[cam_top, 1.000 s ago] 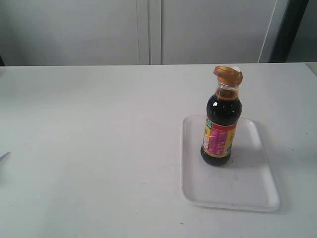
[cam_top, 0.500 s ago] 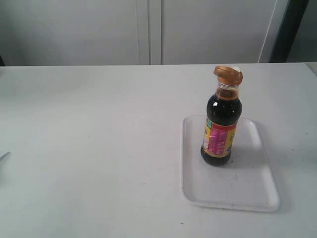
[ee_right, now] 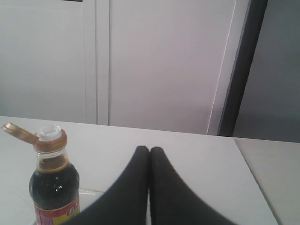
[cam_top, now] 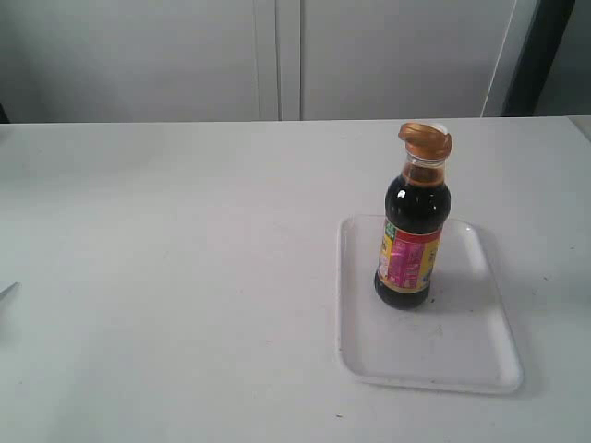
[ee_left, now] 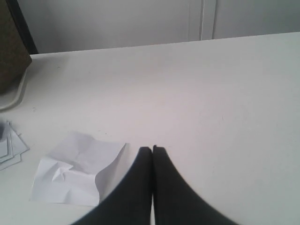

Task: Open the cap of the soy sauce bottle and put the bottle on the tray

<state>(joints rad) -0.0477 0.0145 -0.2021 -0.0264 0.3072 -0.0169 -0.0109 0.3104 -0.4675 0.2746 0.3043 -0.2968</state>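
Left fingers [ee_left: 140, 178]: pressed together, tips touching, holding nothing; they hang over bare table [ee_left: 211, 103], just beside a creased sheet of paper [ee_left: 77, 176].
Right fingers [ee_right: 161, 183]: pressed together, nothing between them; bottle [ee_right: 54, 185] stands apart from them, off to one side.
Bottle [cam_top: 412, 231]: upright on the tray [cam_top: 462, 360], toward the tray's far end, dark liquid up to the neck.
Cap [cam_top: 425, 141]: lid flipped open, hanging at the hinge; white spout [ee_right: 49, 132] uncovered.
Tray: flat on the table, right of table centre.
Paper: flat on the table; more sheets [ee_left: 9, 145] at the edge beyond it.
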